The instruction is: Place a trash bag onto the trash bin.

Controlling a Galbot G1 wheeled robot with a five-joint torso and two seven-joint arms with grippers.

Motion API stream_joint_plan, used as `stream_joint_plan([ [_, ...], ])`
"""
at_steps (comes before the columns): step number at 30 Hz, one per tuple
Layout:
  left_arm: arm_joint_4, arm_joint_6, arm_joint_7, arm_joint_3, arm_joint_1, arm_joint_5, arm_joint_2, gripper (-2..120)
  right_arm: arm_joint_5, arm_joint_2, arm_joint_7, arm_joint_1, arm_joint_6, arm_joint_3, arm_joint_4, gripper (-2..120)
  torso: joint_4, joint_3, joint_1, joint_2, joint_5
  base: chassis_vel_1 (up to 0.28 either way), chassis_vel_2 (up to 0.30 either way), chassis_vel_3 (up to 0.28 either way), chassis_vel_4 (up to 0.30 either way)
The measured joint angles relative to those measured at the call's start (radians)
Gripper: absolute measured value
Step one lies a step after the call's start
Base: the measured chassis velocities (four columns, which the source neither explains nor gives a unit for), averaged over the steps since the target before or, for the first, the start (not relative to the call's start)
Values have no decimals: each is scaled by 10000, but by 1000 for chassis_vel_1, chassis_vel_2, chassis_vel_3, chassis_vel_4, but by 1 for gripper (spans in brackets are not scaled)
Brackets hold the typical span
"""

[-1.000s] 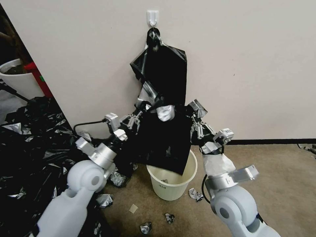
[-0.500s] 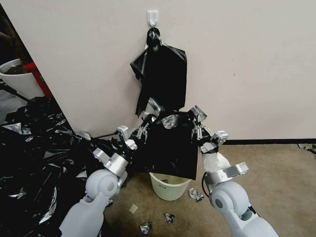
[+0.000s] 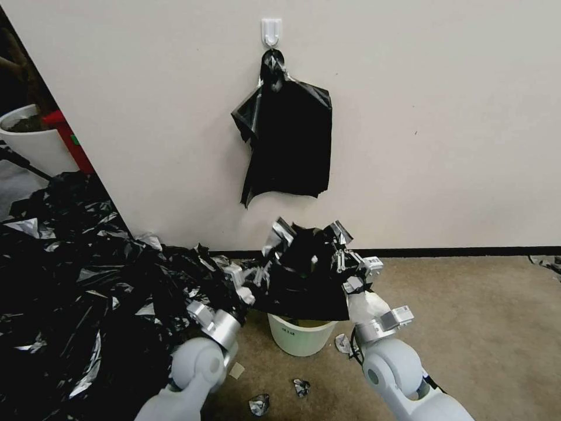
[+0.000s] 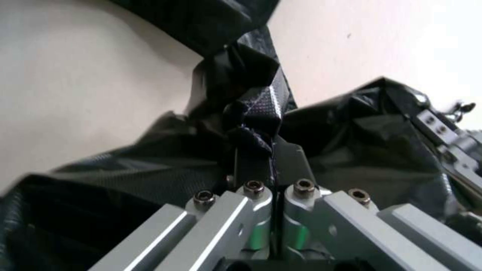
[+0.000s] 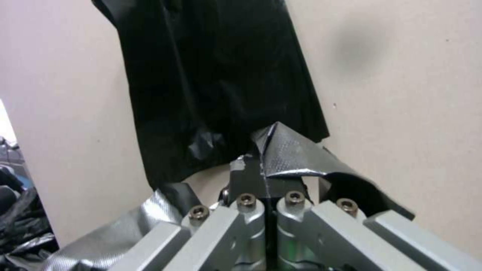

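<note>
The trash bag [image 3: 304, 275] is a glossy black sheet bunched between my two grippers, hanging over the mouth of the cream-white trash bin [image 3: 298, 339] and hiding most of its opening. My left gripper [image 3: 264, 272] is shut on the bag's left top edge. In the left wrist view that gripper [image 4: 273, 150] pinches a crumpled fold of the bag [image 4: 351, 143]. My right gripper [image 3: 340, 257] is shut on the right top edge. The right wrist view shows its fingers [image 5: 265, 177] closed on a silvery flap of the bag [image 5: 296, 158].
A sheaf of black bags [image 3: 289, 140] hangs from a white wall hook [image 3: 271, 30] above the bin. A large heap of black plastic sheeting [image 3: 76, 280] covers the floor on the left. A white pot [image 3: 29, 143] stands far left. Crumpled scraps [image 3: 301, 387] lie before the bin.
Both arms have come down and moved closer together, carrying the bag away from the hanging sheaf to just above the bin. The bag now hides more of the bin's mouth.
</note>
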Motion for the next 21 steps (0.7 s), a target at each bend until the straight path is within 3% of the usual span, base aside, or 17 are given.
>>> stream_joint_plan([
  [9,-183,-214,31,-48,265,-665,-502,0,698,173,-414,166,186,297,117,0,0,0,0,-1,0,0,0,0,0],
  [16,-470,-535,778,-256,674,-1692,-732,0,1315,250,-1059,184,530,548,563,0,1,0,0,-1,-2,0,0,0,0],
  [21,-338,-704,1848,-478,739,-1954,-733,0,1227,439,-1688,150,874,648,433,0,-1,1,1,-2,-1,0,0,0,0],
])
